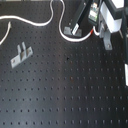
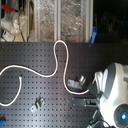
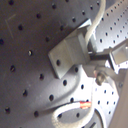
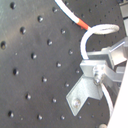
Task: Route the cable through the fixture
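The matte black perforated surface (image 1: pixel 75 95) carries everything. The thin white cable (image 2: pixel 35 73) snakes away from the pincer (image 3: pixel 102 62), its red mark (image 3: pixel 83 105) nearby. An angled metal fixture (image 3: pixel 67 52) sits just beside the pincer, which is clamped on the cable.

Table (image 1: pixel 75 90): it carries all the things; they lie toward the far side in the first exterior view.
Cable (image 1: pixel 30 22): it lies on the table in loose curves, running from the first exterior view's left edge across to the near fixture. In the second exterior view it loops from the left side up to the middle, then down.
Near fixture (image 1: pixel 71 29): it sits on the table where the cable runs on past it, just beside the gripper (image 1: pixel 106 42). In the first wrist view the cable passes through it.
Far fixture (image 1: pixel 21 55): it stands on the table well apart, toward the first exterior view's left, below the cable.
Bins (image 2: pixel 60 20): behind the table in the second exterior view.
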Controlling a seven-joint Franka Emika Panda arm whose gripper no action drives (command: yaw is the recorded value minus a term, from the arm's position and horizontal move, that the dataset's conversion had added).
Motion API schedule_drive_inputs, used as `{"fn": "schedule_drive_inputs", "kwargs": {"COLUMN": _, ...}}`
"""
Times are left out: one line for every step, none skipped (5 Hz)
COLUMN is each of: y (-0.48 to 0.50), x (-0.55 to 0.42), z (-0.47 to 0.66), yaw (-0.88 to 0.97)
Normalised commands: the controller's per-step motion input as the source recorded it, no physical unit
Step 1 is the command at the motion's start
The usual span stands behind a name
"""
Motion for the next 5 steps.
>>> {"fn": "schedule_drive_inputs", "kwargs": {"y": 0.439, "x": 0.067, "z": 0.15, "yaw": -0.08}}
{"fn": "schedule_drive_inputs", "kwargs": {"y": 0.457, "x": 0.061, "z": 0.15, "yaw": -0.07}}
{"fn": "schedule_drive_inputs", "kwargs": {"y": 0.341, "x": 0.129, "z": 0.23, "yaw": -0.04}}
{"fn": "schedule_drive_inputs", "kwargs": {"y": 0.074, "x": 0.012, "z": 0.39, "yaw": 0.1}}
{"fn": "schedule_drive_inputs", "kwargs": {"y": 0.018, "x": 0.038, "z": 0.38, "yaw": 0.13}}
